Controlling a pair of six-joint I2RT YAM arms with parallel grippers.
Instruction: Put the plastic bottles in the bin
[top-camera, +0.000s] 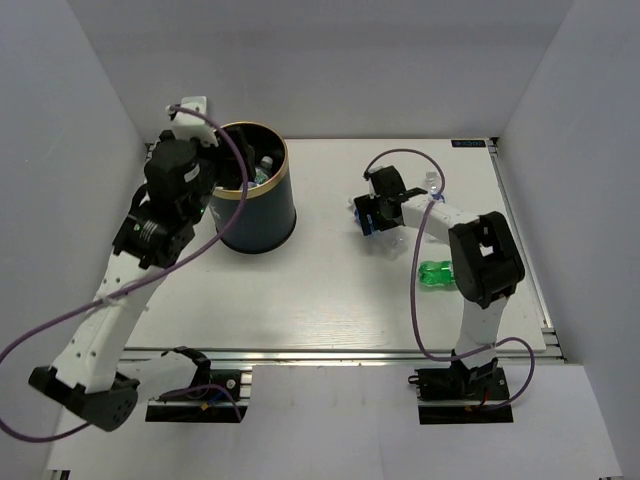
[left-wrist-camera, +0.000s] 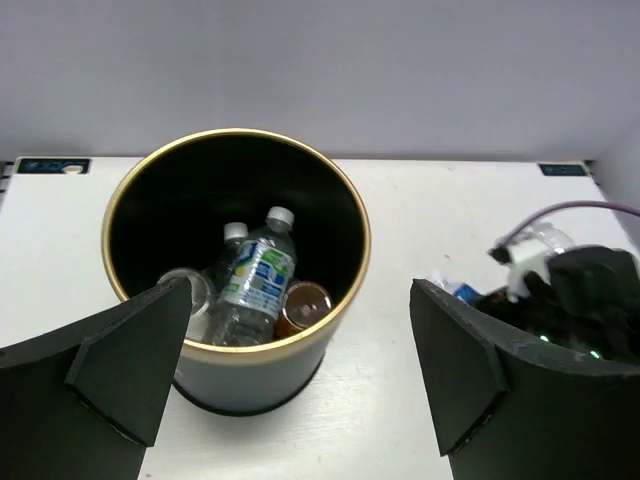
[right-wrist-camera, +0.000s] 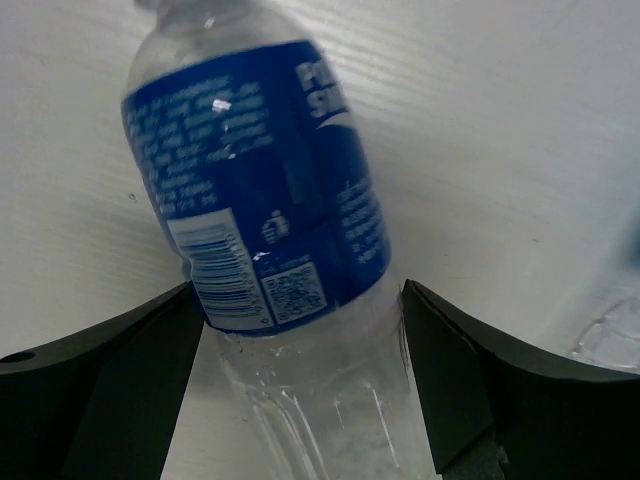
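Note:
The dark bin (top-camera: 268, 218) with a gold rim (left-wrist-camera: 238, 133) stands at the back left. It holds a clear labelled bottle (left-wrist-camera: 250, 285), an orange bottle (left-wrist-camera: 303, 308) and a plain clear bottle (left-wrist-camera: 188, 298). My left gripper (top-camera: 212, 190) is open and empty beside the bin's left rim, with nothing between its jaws (left-wrist-camera: 300, 300). My right gripper (top-camera: 368, 216) is closing on a clear bottle with a blue label (right-wrist-camera: 260, 190); its fingers (right-wrist-camera: 130, 380) are on both sides of the bottle's lower body. A green bottle (top-camera: 437, 273) lies on the table beside the right arm.
White walls close in the table at the back and on both sides. The right arm (left-wrist-camera: 565, 300) with its purple cable shows to the right of the bin. A bit of another clear object (right-wrist-camera: 612, 335) lies at the right edge of the right wrist view.

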